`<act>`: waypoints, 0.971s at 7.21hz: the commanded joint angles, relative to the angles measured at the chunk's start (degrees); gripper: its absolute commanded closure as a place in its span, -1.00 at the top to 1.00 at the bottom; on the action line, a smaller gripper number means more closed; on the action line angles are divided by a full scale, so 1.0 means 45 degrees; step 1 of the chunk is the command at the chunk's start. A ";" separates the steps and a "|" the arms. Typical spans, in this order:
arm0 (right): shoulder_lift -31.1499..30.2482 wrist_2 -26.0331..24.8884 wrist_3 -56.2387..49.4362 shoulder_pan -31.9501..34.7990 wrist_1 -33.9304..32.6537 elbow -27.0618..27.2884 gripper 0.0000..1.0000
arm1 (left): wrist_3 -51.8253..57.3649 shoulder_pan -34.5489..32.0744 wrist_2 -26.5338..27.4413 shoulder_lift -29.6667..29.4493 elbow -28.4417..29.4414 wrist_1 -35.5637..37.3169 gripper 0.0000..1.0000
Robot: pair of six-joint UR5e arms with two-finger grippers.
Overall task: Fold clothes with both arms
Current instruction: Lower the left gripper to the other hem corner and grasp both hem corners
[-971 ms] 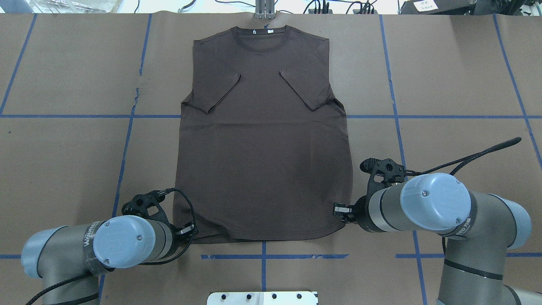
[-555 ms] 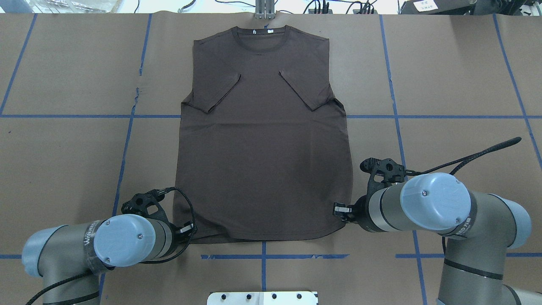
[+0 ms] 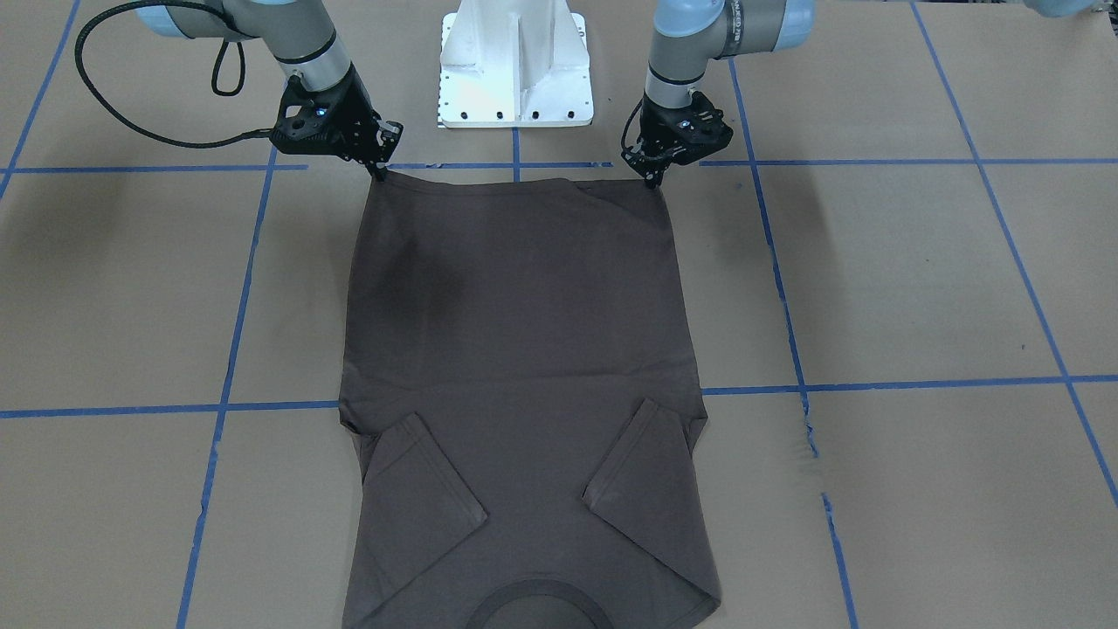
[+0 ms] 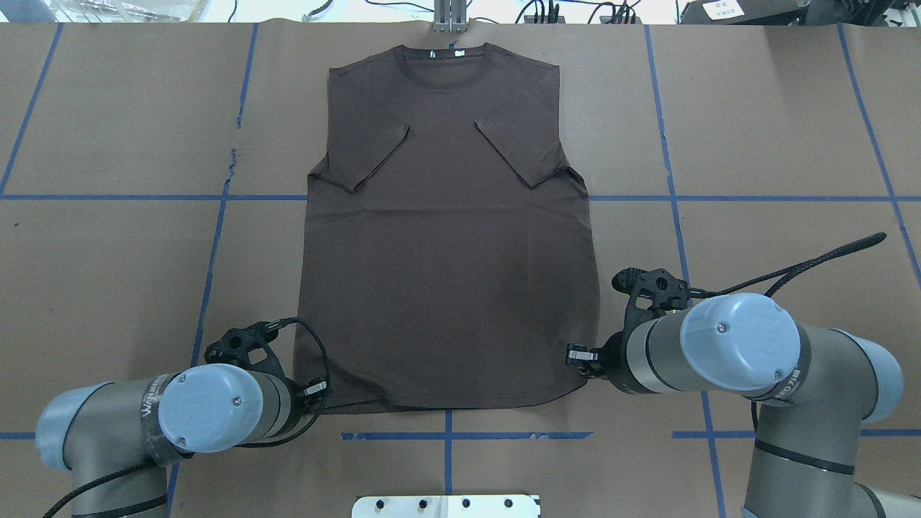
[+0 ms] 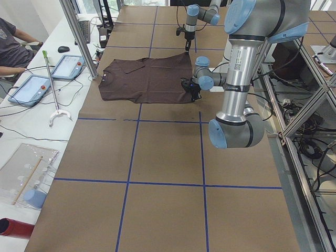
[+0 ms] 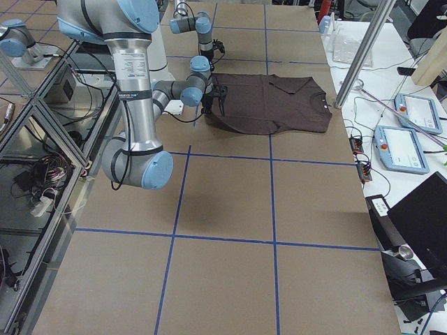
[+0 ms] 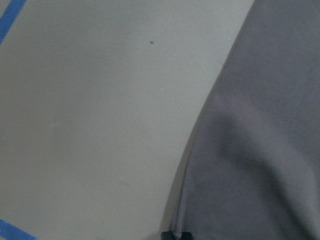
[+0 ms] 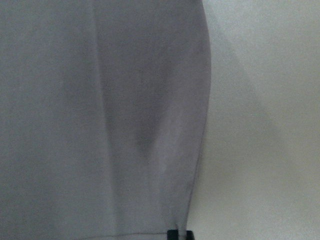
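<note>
The dark brown T-shirt (image 4: 446, 252) lies flat on the paper-covered table. Its collar is at the far edge and both sleeves are folded inward. My left gripper (image 4: 317, 392) is closing on the near left hem corner. My right gripper (image 4: 575, 356) is shut on the near right hem corner. In the front-facing view the hem runs slack and slightly wavy between the right gripper (image 3: 381, 170) and the left gripper (image 3: 651, 177), slightly raised off the table. The wrist views show only fabric (image 7: 260, 150) (image 8: 100, 125) running into the fingertips at the bottom edge.
The white pedestal (image 3: 515, 61) stands just behind the hem, between the arms. Blue tape lines (image 4: 446, 435) grid the table. A metal post (image 4: 450, 18) stands by the collar. Tablets (image 5: 31, 89) and a seated person (image 5: 13, 42) are beyond the far edge.
My left gripper has nearly closed on the near left part of the hem. The right arm has not moved.
</note>
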 commanded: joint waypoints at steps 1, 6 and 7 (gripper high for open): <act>0.0000 0.0000 0.0000 0.0013 0.0000 0.0000 -1.00 | 0.0016 -0.0019 0.0001 0.0005 -0.0039 0.0016 -1.00; -0.0271 0.1189 -0.0039 0.0850 0.0020 0.0155 -1.00 | 0.2318 -0.0371 -0.0058 0.1408 -0.1832 0.0270 -1.00; -0.0679 0.1578 -0.0059 0.1007 0.0020 0.0523 -1.00 | 0.2494 -0.0351 -0.0039 0.1605 -0.2126 0.0270 -1.00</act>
